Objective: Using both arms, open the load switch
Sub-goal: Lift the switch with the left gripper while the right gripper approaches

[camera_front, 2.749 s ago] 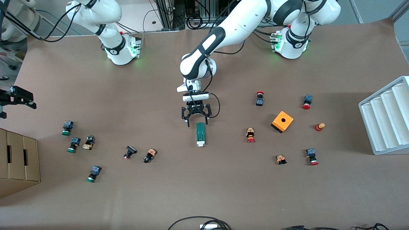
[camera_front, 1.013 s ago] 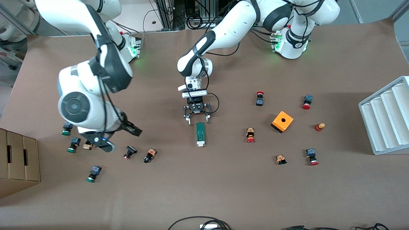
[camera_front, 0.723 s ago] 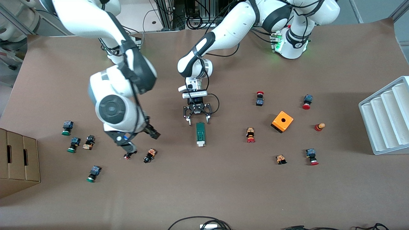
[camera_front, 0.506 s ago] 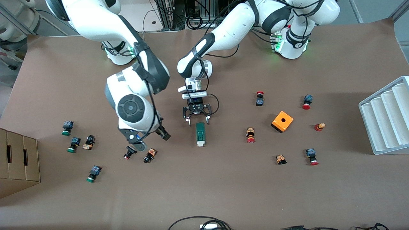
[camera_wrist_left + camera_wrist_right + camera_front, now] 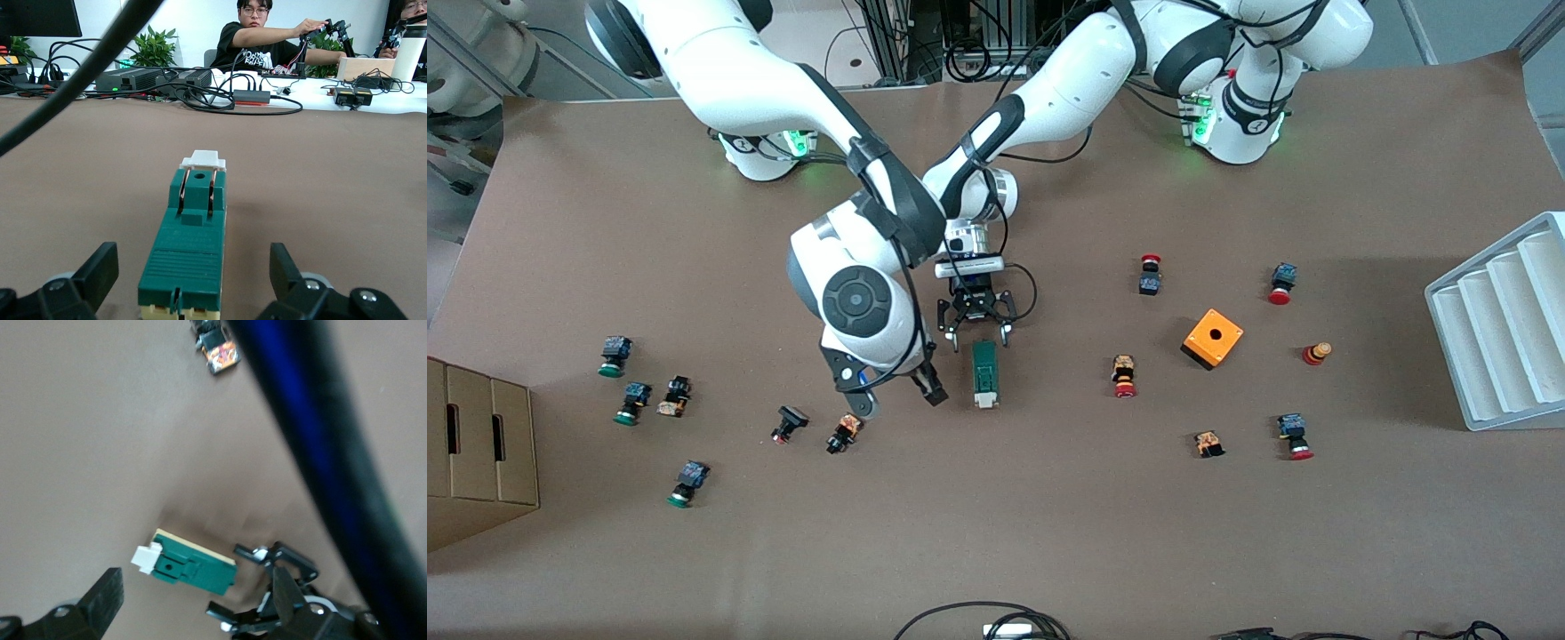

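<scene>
Load switch [image 5: 984, 374] is laid flat on the table, its long axis in line with the left gripper [image 5: 975, 329] — open, at the green end, jaws astride it. Right gripper [image 5: 898, 391] is open, still high above the table, moving in toward the switch.

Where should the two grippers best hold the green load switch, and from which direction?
The load switch lies flat, long axis running toward the front camera. Probably the open left gripper pinches the long sides of the green end from behind, nearly level, and the open right gripper takes the white block end, which sticks out.
</scene>
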